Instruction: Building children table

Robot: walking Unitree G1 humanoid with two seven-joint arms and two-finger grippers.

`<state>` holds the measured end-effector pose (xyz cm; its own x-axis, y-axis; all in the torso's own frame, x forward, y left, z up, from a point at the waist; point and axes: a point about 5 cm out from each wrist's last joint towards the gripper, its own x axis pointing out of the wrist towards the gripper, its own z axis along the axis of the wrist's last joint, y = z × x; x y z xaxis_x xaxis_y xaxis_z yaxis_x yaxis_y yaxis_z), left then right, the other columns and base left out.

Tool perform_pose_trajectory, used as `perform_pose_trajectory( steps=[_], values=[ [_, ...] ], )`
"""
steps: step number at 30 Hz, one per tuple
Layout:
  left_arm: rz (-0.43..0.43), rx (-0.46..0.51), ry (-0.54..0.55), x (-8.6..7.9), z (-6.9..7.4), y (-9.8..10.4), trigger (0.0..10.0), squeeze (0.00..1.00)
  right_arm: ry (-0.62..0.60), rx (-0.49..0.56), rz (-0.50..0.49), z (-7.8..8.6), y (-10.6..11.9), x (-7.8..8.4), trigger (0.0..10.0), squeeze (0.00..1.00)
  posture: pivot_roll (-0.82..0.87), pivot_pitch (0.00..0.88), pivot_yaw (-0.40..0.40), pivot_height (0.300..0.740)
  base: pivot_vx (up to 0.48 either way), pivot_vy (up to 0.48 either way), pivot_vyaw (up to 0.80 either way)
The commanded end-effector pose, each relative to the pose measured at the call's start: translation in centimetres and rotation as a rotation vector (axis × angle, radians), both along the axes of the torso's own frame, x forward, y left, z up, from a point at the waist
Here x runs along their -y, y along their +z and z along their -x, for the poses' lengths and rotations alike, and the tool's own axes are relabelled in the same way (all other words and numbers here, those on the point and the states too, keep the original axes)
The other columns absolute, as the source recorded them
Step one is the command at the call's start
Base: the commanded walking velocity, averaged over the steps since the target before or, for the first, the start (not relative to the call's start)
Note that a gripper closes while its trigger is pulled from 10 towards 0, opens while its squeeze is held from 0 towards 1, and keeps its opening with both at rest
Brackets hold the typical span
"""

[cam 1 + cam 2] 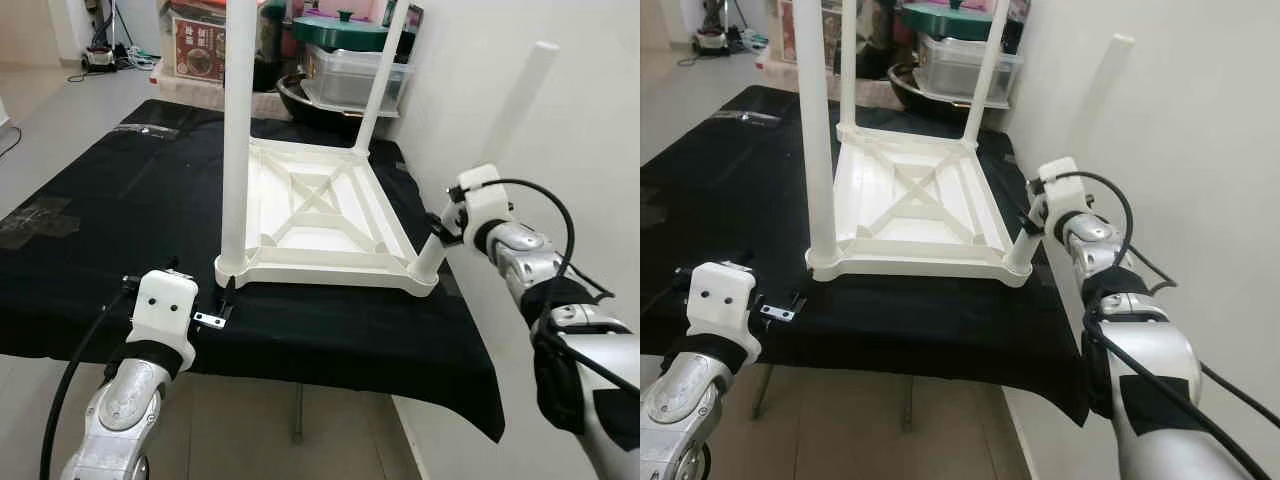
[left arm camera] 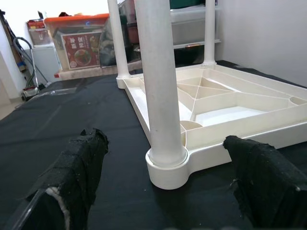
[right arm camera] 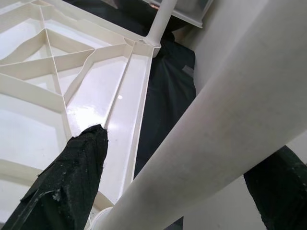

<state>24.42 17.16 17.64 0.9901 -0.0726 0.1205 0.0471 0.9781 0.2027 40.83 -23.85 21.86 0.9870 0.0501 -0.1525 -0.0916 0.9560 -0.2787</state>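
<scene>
On black cloth [image 1: 120, 220], upturned table [image 1: 320, 215], right hand [image 3: 177, 182] straddling tilted leg [image 3: 230, 120]

Light on my workspace is even and bright, coming diffusely from above and from the open room behind; no hard shadows. The black cloth [image 1: 120, 250] swallows detail and reads nearly flat, with faint sheen on the tape patches. The white table top [image 1: 320, 215] and its legs run close to overexposed, and a small glare spot sits on its glossy panel in my right wrist view. Both eye views are sharp, but for motion blur on the tilted leg. In my wrist views the fingers [image 2: 79, 167] of my hands are in focus, as is the nearest leg [image 3: 230, 139] in the left one. The far background is washed out.
</scene>
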Motion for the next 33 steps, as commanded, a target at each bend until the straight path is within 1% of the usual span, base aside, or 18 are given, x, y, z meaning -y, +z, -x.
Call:
perform_pose_trajectory(
  steps=[1, 5, 6, 7, 8, 10, 12, 13, 14, 15, 16, 18, 21, 24, 25, 26, 30, 33],
  values=[
    [-0.009, -0.009, -0.01, 0.4, -0.1, -0.3, 10.0, 0.0, 0.008, 0.029, -0.037, -0.2, 0.4, -0.6, 10.0, 0.0, 0.19, 0.0, -0.196, 0.74, 0.0, 0.0, 0.0],
    [-0.009, -0.008, -0.007, 0.3, 0.0, -0.3, 10.0, 0.0, 0.071, 0.024, -0.073, -0.4, 0.2, -1.9, 10.0, 0.0, 0.19, 0.0, -0.198, 0.74, 0.0, 0.0, 0.0],
    [-0.009, -0.01, -0.006, 0.3, 0.0, -0.4, 10.0, 0.0, 0.162, 0.017, -0.073, -0.6, -0.3, -4.0, 10.0, 0.0, 0.18, 0.0, -0.188, 0.74, 0.0, 0.0, 0.0],
    [-0.009, -0.01, -0.006, 0.3, 0.0, -0.4, 10.0, 0.0, 0.162, 0.017, -0.073, -0.6, -0.3, -4.0, 10.0, 0.0, 0.18, 0.0, -0.188, 0.74, 0.0, 0.0, 0.0],
    [-0.009, -0.012, -0.005, 0.3, 0.0, -0.4, 10.0, 0.0, 0.226, 0.012, -0.071, -0.6, -0.6, -5.5, 10.0, 0.0, 0.18, 0.0, -0.188, 0.74, 0.0, 0.0, 0.0],
    [-0.009, -0.012, -0.005, 0.3, 0.0, -0.4, 10.0, 0.0, 0.226, 0.012, -0.071, -0.6, -0.6, -5.5, 10.0, 0.0, 0.18, 0.0, -0.188, 0.74, 0.0, 0.0, 0.0],
    [-0.007, -0.017, -0.021, 0.6, -0.2, -0.6, 10.0, 0.0, 0.453, -0.008, -0.12, 0.0, -2.3, -11.8, 10.0, 0.0, 0.16, 0.0, -0.17, 0.74, 0.0, 0.0, 0.0],
    [-0.007, -0.017, -0.021, 0.6, -0.2, -0.6, 10.0, 0.0, 0.453, -0.008, -0.12, 0.0, -2.3, -11.8, 10.0, 0.0, 0.16, 0.0, -0.17, 0.74, 0.0, 0.0, 0.0],
    [-0.005, -0.017, -0.031, 0.9, -0.5, -0.6, 10.0, 0.0, 0.552, -0.022, -0.148, 0.8, -3.1, -14.8, 10.0, 0.0, 0.16, 0.0, -0.165, 0.74, 0.0, 0.0, 0.0],
    [-0.005, -0.017, -0.037, 1.0, -0.6, -0.6, 10.0, 0.0, 0.614, -0.03, -0.17, 1.5, -3.6, -16.8, 10.0, 0.0, 0.16, 0.0, -0.165, 0.74, 0.0, 0.0, 0.0],
    [-0.005, -0.017, -0.037, 1.0, -0.6, -0.6, 10.0, 0.0, 0.614, -0.03, -0.17, 1.5, -3.6, -16.8, 10.0, 0.0, 0.16, 0.0, -0.165, 0.74, 0.0, 0.0, 0.0],
    [-0.007, -0.009, -0.043, 1.1, -1.0, -0.4, 10.0, 0.0, 0.671, -0.026, -0.165, 2.5, -4.2, -19.4, 10.0, 0.0, 0.16, 0.0, -0.166, 0.74, 0.0, 0.0, 0.0],
    [-0.009, -0.005, -0.043, 1.0, -1.1, -0.3, 10.0, 0.0, 0.64, -0.035, -0.153, 2.5, -4.8, -19.6, 10.0, 0.0, 0.16, 0.0, -0.169, 0.74, 0.0, 0.0, 0.0],
    [-0.008, -0.006, -0.035, 0.8, -0.9, -0.5, 10.0, 0.0, 0.484, -0.09, -0.161, 1.5, -5.7, -16.8, 10.0, 0.0, 0.15, 0.0, -0.176, 0.74, 0.0, 0.0, 0.0],
    [-0.008, -0.006, -0.035, 0.8, -0.9, -0.5, 10.0, 0.0, 0.484, -0.09, -0.161, 1.5, -5.7, -16.8, 10.0, 0.0, 0.15, 0.0, -0.176, 0.74, 0.0, 0.0, 0.0],
    [-0.005, -0.009, -0.033, 0.9, -0.8, -0.7, 10.0, 0.0, 0.385, -0.108, -0.192, 1.2, -5.9, -15.0, 10.0, 0.0, 0.15, 0.0, -0.178, 0.74, 0.0, 0.0, 0.0],
    [0.0, -0.011, -0.04, 1.3, -0.8, -0.9, 10.0, 0.0, 0.204, -0.097, -0.276, 0.7, -5.3, -12.2, 10.0, 0.0, 0.14, 0.0, -0.172, 0.74, 0.0, 0.0, 0.0],
    [0.0, -0.011, -0.043, 1.4, -0.9, -0.9, 10.0, 0.0, 0.177, -0.087, -0.278, 0.6, -5.1, -11.9, 10.0, 0.0, 0.14, 0.0, -0.172, 0.74, 0.0, 0.0, 0.0]
  ],
)
